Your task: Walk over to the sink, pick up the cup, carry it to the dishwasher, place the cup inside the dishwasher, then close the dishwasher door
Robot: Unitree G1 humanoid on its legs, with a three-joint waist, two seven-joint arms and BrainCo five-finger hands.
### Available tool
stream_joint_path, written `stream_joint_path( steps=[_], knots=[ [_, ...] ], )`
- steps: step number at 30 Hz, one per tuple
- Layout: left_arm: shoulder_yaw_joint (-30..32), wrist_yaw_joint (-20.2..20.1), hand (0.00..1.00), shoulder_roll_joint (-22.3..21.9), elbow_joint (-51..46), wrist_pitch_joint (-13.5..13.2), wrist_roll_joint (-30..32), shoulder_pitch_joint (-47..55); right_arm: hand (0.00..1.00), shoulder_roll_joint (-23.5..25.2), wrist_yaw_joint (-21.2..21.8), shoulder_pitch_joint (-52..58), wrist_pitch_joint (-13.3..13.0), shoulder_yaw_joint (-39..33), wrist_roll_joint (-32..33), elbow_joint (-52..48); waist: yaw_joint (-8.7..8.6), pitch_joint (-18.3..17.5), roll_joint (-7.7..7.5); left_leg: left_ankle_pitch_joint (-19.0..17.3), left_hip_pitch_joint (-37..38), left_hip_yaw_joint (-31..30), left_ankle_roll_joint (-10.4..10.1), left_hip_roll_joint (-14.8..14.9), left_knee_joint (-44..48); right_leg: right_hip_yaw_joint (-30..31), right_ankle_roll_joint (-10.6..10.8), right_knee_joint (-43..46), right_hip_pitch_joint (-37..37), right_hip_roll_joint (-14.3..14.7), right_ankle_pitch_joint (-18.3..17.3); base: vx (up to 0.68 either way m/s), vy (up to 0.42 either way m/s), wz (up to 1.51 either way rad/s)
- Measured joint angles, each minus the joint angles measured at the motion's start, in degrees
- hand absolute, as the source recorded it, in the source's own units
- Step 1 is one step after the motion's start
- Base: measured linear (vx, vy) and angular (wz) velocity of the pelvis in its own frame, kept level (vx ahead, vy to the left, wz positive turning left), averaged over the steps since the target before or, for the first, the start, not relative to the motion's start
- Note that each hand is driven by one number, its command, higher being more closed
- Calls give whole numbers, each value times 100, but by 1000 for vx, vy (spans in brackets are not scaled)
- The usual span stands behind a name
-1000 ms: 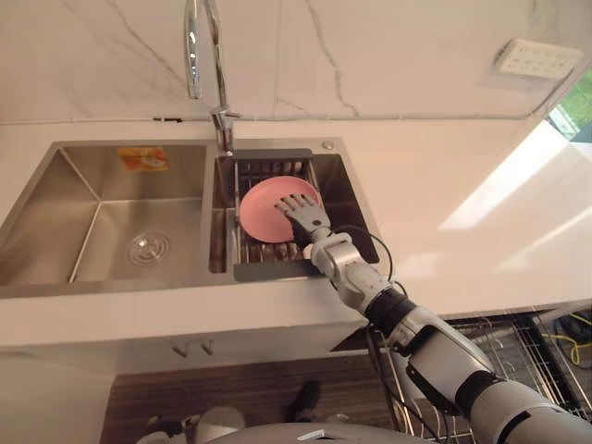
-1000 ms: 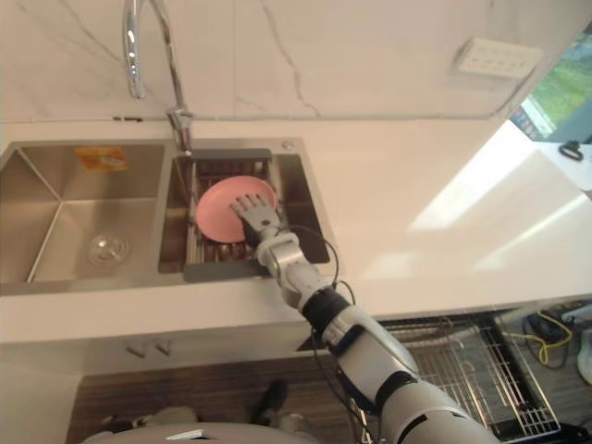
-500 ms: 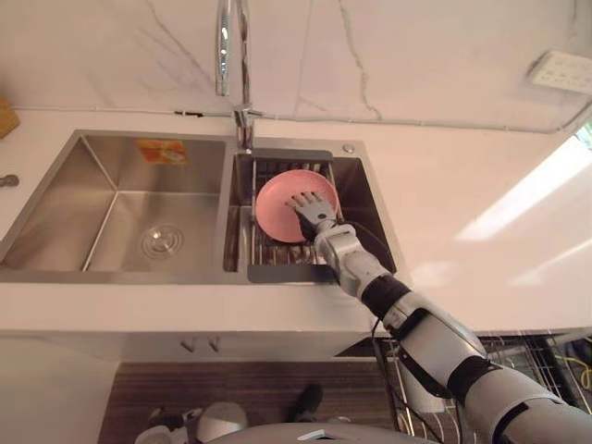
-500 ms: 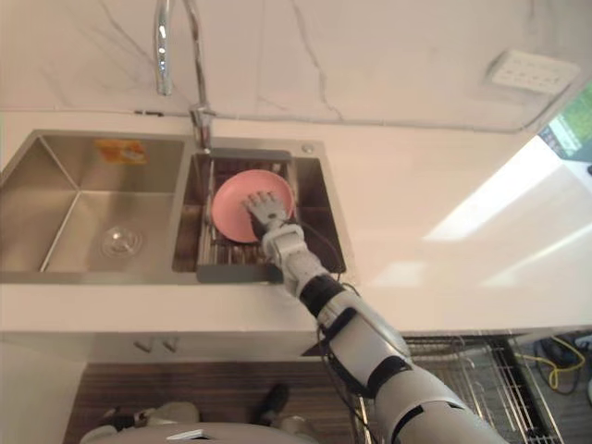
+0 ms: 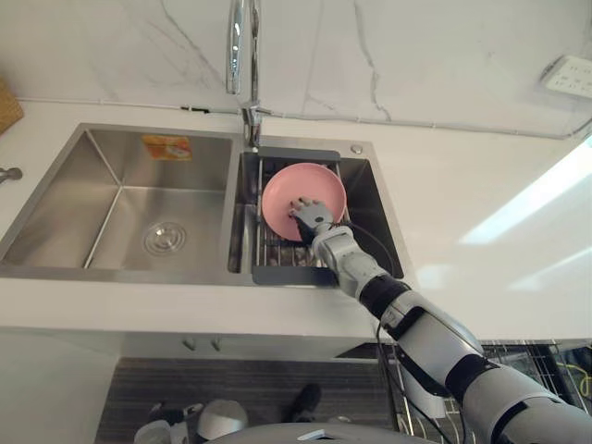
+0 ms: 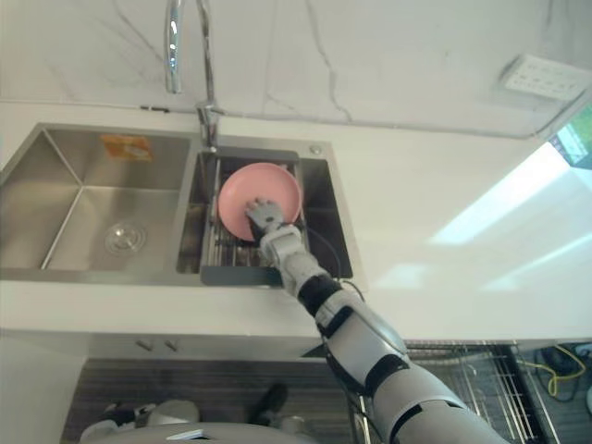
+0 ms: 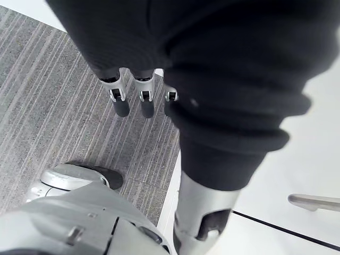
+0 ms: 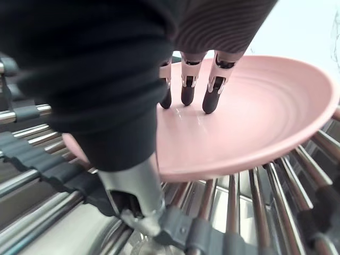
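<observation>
Pink dish (image 5: 294,183), shallow and plate-like, rests on the wire rack (image 5: 277,252) in the right basin of the sink (image 5: 111,199), below the faucet (image 5: 242,55). Right hand (image 5: 311,216): fingers partly curled, fingertips (image 8: 211,101) touching the dish's inner face, not closed round it. Left hand (image 7: 141,101): fingers straight, empty, above the floor (image 7: 48,95). The table (image 5: 462,194) surrounds the sink.

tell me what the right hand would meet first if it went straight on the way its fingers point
The pink plate: the fingertips of the right hand sit at its inner face, touching or nearly so; depth is unclear. The plate lies on the sink rack.
</observation>
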Motion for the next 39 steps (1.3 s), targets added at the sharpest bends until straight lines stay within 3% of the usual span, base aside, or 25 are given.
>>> stream_joint_path(
  steps=[8,14,22,30,31,33,34,35,36,37,39],
  knots=[
    [12,20,0,26,0,-11,-6,-13,100,-9,-556,271,211,-1,212,-510,-99,6,5,-34,-2,200,-9,-1,-4,171,0,0,-95,25,8,10,14,-11],
    [91,50,0,38,24,-47,-181,-7,100,-154,-1003,781,275,-276,964,-1873,-362,42,70,-43,69,434,-19,2,28,399,9,0,-155,78,49,37,36,-21],
    [77,180,0,57,77,-72,-283,-60,100,-798,-1051,1505,-169,-681,1402,-4243,-774,-4,89,23,84,559,-66,-93,54,737,12,0,-283,40,198,3,31,-17],
    [-3,301,0,74,133,13,-365,78,100,-973,-1037,2108,-581,-802,1715,-4878,-956,-268,94,68,-5,577,22,-139,-18,852,23,-1,-445,16,180,-79,-44,-3],
    [-21,307,0,78,132,28,-400,110,100,-991,-1005,2149,-594,-802,1724,-4921,-975,-287,76,58,-28,613,37,-140,-23,863,-17,0,-483,21,143,-122,-98,-11],
    [-111,313,0,76,132,41,-428,155,100,-1044,-994,2243,-618,-808,1809,-5103,-981,-294,85,75,-32,719,68,-90,-86,854,131,3,-494,73,-74,-55,-91,-13],
    [-167,326,0,-11,128,56,-448,278,100,-1076,-979,2458,-659,-800,1847,-5296,-987,-439,360,160,-67,756,143,173,-306,763,-16,393,-581,194,-293,18,-53,-8],
    [-185,336,0,-31,127,52,-450,321,100,-1078,-978,2490,-690,-797,1860,-5342,-1039,-491,323,208,-42,733,108,192,-375,779,-103,725,-612,110,-355,108,-4,3],
    [-219,368,0,23,134,59,-451,371,100,-1040,-977,2534,-720,-791,1884,-5399,-1113,-544,233,237,-18,699,57,111,-409,876,161,731,-430,-72,-515,102,-11,-2],
    [-226,389,0,20,185,73,-455,380,0,-1057,-956,2536,-734,-791,1924,-5421,-1055,-627,141,266,-16,710,9,162,-387,875,142,441,-321,30,-377,124,-81,-4],
    [-254,412,0,23,269,86,-458,412,0,-1094,-840,2529,-749,-805,2003,-5497,-1041,-683,109,335,-15,715,-97,196,-391,863,71,6,-186,161,-118,63,-124,-11]
  ],
)
